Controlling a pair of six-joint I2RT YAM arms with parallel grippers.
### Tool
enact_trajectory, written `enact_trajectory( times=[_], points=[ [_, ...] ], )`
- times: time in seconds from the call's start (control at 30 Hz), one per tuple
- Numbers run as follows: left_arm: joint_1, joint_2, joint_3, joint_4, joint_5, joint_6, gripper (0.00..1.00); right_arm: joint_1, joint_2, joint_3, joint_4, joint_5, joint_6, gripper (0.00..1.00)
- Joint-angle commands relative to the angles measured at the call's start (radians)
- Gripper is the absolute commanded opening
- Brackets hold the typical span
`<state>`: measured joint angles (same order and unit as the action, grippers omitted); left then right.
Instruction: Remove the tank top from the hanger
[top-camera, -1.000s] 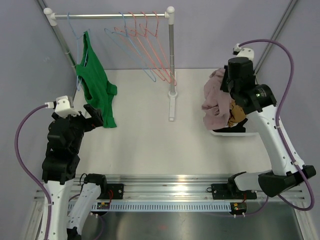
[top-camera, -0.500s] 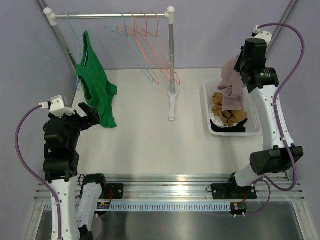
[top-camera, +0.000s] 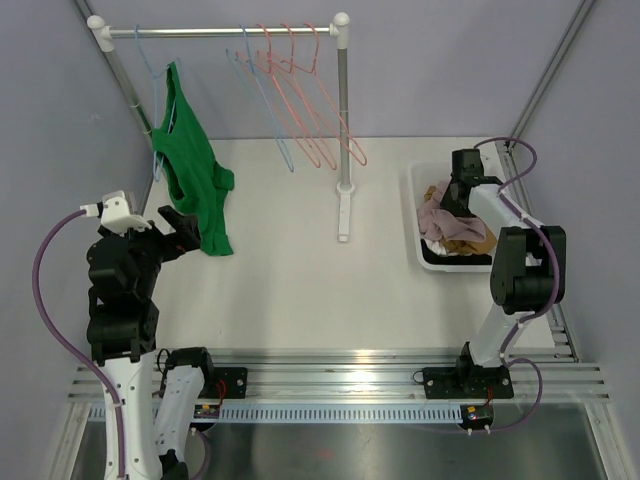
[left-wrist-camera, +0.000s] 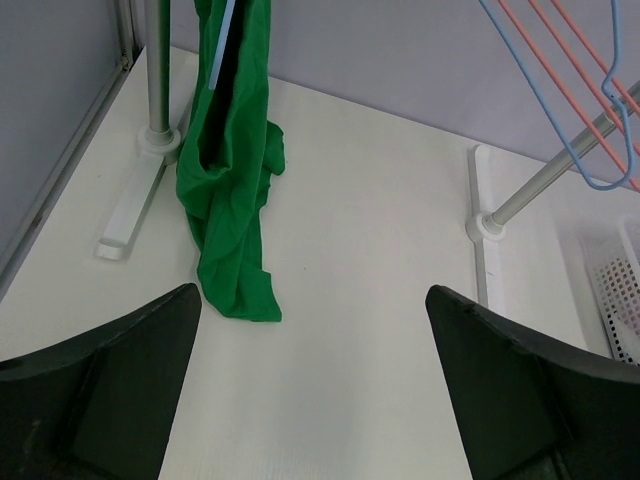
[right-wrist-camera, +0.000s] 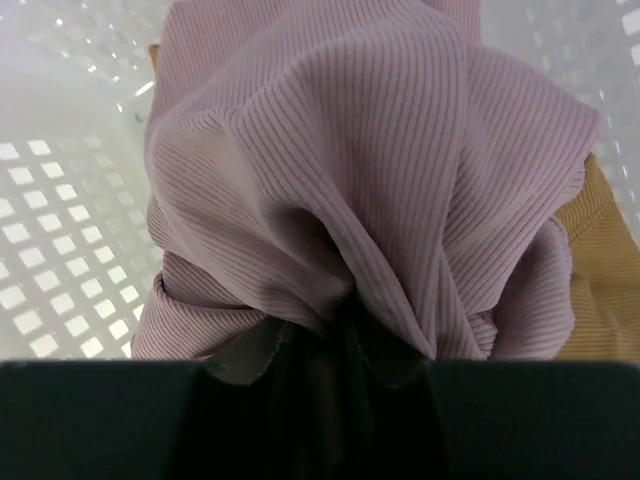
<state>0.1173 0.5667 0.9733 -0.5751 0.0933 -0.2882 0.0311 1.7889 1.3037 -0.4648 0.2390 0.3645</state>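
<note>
A green tank top (top-camera: 190, 170) hangs on a light-blue hanger (top-camera: 147, 55) at the left end of the rack, its hem resting on the table. It also shows in the left wrist view (left-wrist-camera: 235, 180). My left gripper (top-camera: 185, 230) is open and empty, just left of the hem and apart from it; it also shows in the left wrist view (left-wrist-camera: 312, 300). My right gripper (top-camera: 452, 198) is down in the white basket (top-camera: 413, 200), just starting to let go of a mauve ribbed garment (right-wrist-camera: 340, 150). Its own fingertips (right-wrist-camera: 335, 330) are buried in the folds.
Several empty pink and blue hangers (top-camera: 300, 100) hang on the rail near the right rack post (top-camera: 343, 110), whose foot (top-camera: 344, 215) lies mid-table. The basket also holds an ochre garment (top-camera: 470, 240) and dark cloth. The left post (left-wrist-camera: 155, 70) stands behind the tank top.
My right arm has come down from high above the basket and lowered the mauve garment into it. The empty hangers have swung slightly. My left arm has barely moved.
</note>
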Motion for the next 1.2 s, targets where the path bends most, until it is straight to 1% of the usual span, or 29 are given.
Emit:
enact_trajectory(
  times=[0.0,0.07,0.1,0.13,0.17,0.23,0.27,0.33,0.37,0.47,0.5,0.53,0.57,0.6,0.63,0.67,0.7,0.73,0.77,0.8,0.83,0.87,0.9,0.97,1.03,1.07,1.17],
  points=[
    [0.004,0.005,0.047,0.029,0.031,0.003,0.99,-0.014,0.004,0.054,0.022,-0.023,0.019,0.27],
    [0.004,0.019,0.096,0.003,0.029,-0.002,0.99,-0.022,-0.002,0.115,0.000,-0.020,0.014,0.44],
    [0.005,0.031,0.117,-0.037,0.026,-0.003,0.99,-0.023,-0.006,0.138,-0.041,-0.014,0.013,0.52],
    [0.005,0.041,0.177,-0.061,0.017,-0.008,0.99,-0.023,-0.013,0.164,-0.058,-0.010,0.010,0.83],
    [0.004,0.048,0.211,-0.086,-0.010,-0.017,0.99,-0.023,-0.025,0.214,-0.098,-0.007,0.002,0.98],
    [0.005,0.082,0.299,-0.175,-0.044,-0.023,0.99,-0.023,-0.037,0.268,-0.136,-0.004,-0.002,0.99],
    [0.005,0.096,0.399,-0.207,-0.072,-0.026,0.99,-0.022,-0.054,0.317,-0.170,0.002,-0.002,0.99],
    [0.004,0.151,0.493,-0.293,-0.084,-0.019,0.99,-0.023,-0.077,0.360,-0.204,0.029,-0.007,1.00],
    [0.005,0.172,0.586,-0.316,-0.086,-0.011,0.99,-0.023,-0.101,0.396,-0.234,0.043,-0.009,0.99],
    [0.004,0.258,0.694,-0.382,-0.084,0.007,0.99,-0.023,-0.161,0.445,-0.288,0.071,-0.021,1.00],
    [0.005,0.281,0.756,-0.391,-0.081,0.011,0.99,-0.022,-0.184,0.448,-0.297,0.068,-0.025,0.99],
    [0.004,0.315,0.781,-0.399,-0.079,0.014,0.99,-0.023,-0.210,0.445,-0.302,0.024,-0.029,1.00],
    [0.004,0.370,0.800,-0.404,-0.064,0.020,0.99,-0.023,-0.283,0.412,-0.282,-0.022,-0.036,1.00],
    [0.004,0.407,0.847,-0.413,-0.053,0.020,0.99,-0.023,-0.330,0.375,-0.252,-0.172,-0.041,0.99],
    [0.004,0.439,0.872,-0.423,-0.038,0.023,0.99,-0.022,-0.382,0.327,-0.212,-0.269,-0.042,0.99],
    [0.005,0.497,0.895,-0.430,-0.035,0.030,0.99,-0.023,-0.489,0.219,-0.121,-0.353,-0.027,0.99],
    [0.004,0.519,0.907,-0.427,-0.046,0.032,0.99,-0.022,-0.541,0.165,-0.074,-0.497,-0.007,1.00],
    [0.004,0.541,0.939,-0.424,-0.067,0.032,0.99,-0.022,-0.592,0.061,-0.034,-0.556,0.016,1.00],
    [0.007,0.567,0.953,-0.408,-0.070,0.037,0.99,-0.023,-0.685,0.011,0.053,-0.614,0.078,0.99],
    [0.007,0.609,0.962,-0.395,-0.066,0.038,0.99,-0.022,-0.724,-0.035,0.096,-0.721,0.108,1.00],
    [0.010,0.636,0.990,-0.382,-0.058,0.041,0.99,-0.023,-0.762,-0.076,0.135,-0.769,0.137,1.00],
    [0.008,0.659,0.996,-0.343,-0.037,0.050,0.99,-0.023,-0.823,-0.160,0.220,-0.817,0.195,0.99],
    [0.010,0.701,0.999,-0.319,-0.033,0.053,0.99,-0.023,-0.848,-0.197,0.251,-0.892,0.217,1.00],
    [0.012,0.745,1.034,-0.277,-0.041,0.066,0.99,-0.023,-0.913,-0.282,0.294,-0.932,0.257,1.00],
    [0.015,0.812,1.067,-0.259,-0.052,0.075,0.99,-0.022,-0.945,-0.335,0.293,-0.968,0.263,0.99],
    [0.016,0.837,1.105,-0.243,-0.050,0.093,0.99,-0.022,-0.973,-0.351,0.290,-0.980,0.263,0.99],
    [0.022,0.906,1.131,-0.180,-0.053,0.121,0.99,-0.023,-1.023,-0.397,0.296,-1.021,0.272,0.98]
  ],
)
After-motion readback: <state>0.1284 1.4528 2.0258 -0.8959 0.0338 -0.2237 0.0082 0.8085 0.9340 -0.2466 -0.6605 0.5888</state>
